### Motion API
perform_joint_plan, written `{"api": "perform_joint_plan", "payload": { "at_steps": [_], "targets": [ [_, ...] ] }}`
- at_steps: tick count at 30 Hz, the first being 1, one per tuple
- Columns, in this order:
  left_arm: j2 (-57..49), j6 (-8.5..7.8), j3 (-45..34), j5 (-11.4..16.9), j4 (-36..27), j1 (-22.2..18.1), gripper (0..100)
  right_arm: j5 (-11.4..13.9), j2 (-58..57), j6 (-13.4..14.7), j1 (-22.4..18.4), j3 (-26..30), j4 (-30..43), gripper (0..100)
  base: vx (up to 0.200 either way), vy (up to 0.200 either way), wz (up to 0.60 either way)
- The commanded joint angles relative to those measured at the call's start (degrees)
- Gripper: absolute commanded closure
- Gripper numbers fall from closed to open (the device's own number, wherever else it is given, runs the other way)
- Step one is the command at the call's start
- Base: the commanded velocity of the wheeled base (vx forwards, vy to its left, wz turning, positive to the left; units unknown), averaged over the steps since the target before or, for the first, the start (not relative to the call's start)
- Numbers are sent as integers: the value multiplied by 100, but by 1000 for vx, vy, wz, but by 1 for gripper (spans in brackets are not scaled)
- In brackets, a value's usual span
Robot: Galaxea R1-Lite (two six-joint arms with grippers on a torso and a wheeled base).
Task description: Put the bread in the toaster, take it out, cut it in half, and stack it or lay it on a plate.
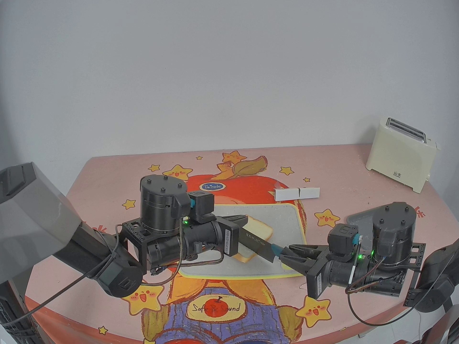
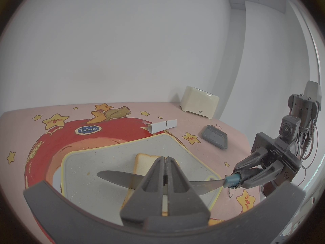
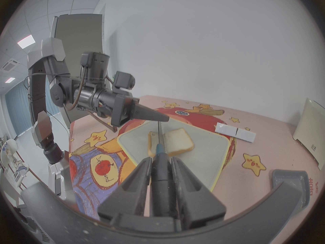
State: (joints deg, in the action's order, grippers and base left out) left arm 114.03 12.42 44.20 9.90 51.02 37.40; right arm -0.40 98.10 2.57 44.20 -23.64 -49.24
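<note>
One bread slice [image 1: 259, 229] laid on cutting board [image 1: 288, 218]; knife [image 1: 257, 242], clamped in right fingers [image 1: 306, 250], set across it; left fingers [image 1: 237, 220] together.

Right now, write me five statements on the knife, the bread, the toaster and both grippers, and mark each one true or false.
1. The right gripper is shut on the handle of the knife. True.
2. The bread sits in the toaster. False: it lies on the cutting board.
3. The knife's blade lies across the bread. True.
4. The left gripper is wide open. False: its fingers are shut, above the bread.
5. The toaster stands at the left rear corner of the table. False: it stands at the right rear corner.
</note>
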Motion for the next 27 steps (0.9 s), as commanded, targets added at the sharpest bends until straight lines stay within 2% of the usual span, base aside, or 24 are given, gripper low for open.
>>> {"api": "perform_joint_plan", "payload": {
  "at_steps": [1, 15, 27],
  "targets": [
    [5, -3, 27, 3, 5, -5, 100, -4, 25, -2, -17, 17, 11, 100, 0, 0, 0],
    [-179, 6, 273, -6, 5, -14, 100, -13, 43, -2, -26, 43, 28, 100, 0, 0, 0],
    [-302, 15, 176, -6, -4, -251, 100, -13, 43, -2, -17, 43, 11, 100, 0, 0, 0]
  ]
}}
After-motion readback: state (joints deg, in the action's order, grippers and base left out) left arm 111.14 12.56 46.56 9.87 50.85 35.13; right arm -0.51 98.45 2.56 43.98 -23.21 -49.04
